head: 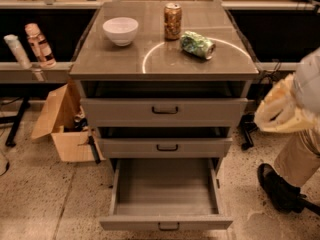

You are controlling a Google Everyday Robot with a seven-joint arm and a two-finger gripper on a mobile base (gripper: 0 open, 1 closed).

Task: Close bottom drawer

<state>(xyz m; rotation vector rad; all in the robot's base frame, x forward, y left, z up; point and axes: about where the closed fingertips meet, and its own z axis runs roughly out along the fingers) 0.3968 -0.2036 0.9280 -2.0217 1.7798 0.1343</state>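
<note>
The bottom drawer (165, 190) is the lowest of the cabinet's three grey drawers. It stands pulled far out toward me, and its plain grey tray is empty. Its narrow front (125, 223) with a small dark bar handle (168, 227) is at the lower edge of the camera view. The middle drawer (165, 147) and the top drawer (164, 111) sit nearly shut above it. My gripper is in view at the right.
On the cabinet top (115, 59) are a white bowl (120, 30), an upright can (172, 20) and a green crumpled can (197, 44). An open cardboard box (62, 126) stands on the floor at the left. A person (295, 134) with a dark shoe (280, 189) stands at the right.
</note>
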